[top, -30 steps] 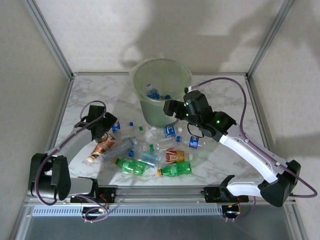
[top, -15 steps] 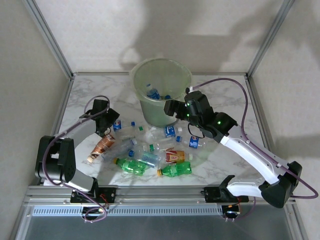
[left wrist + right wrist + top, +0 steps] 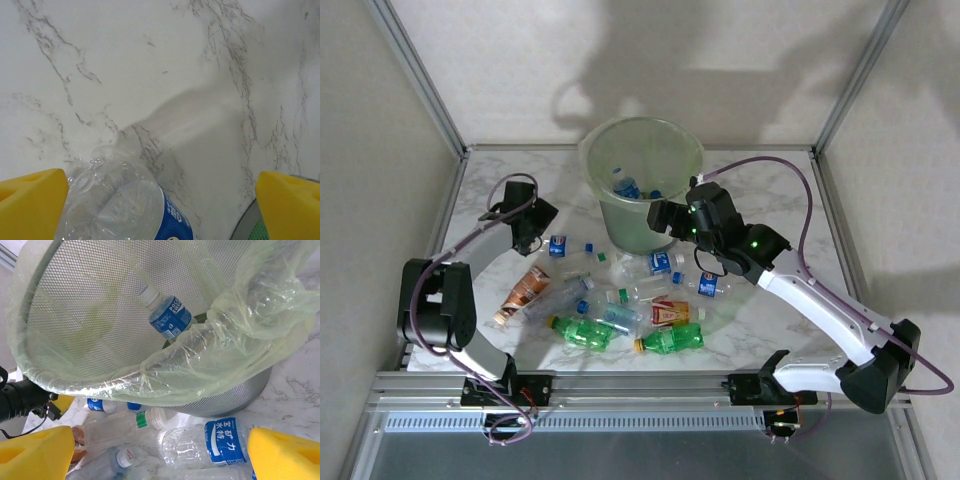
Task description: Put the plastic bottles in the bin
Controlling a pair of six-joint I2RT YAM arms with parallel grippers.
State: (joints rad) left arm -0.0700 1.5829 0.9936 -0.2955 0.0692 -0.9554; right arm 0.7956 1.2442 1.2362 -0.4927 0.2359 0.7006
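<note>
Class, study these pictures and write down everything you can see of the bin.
The bin is a round, grey mesh basket, tapering downward, lined with a thin, crinkled pale-green bag folded over its rim. It stands upright at the far middle of the marble table. Inside lies at least one blue-labelled bottle, white cap up. Loose bottles lie near its base; whether they touch it is unclear.

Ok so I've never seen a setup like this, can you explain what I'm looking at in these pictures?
Two robot arms are bolted to a marble table, seen from a camera overhead. The other two pictures come from a camera on each wrist; the yellow blocks are its finger pads. Crushed plastic bottles lie piled before a pale-green bin, which already holds some. The left gripper is open near a clear bottle; the right gripper is open beside the bin. Neither holds anything.
</note>
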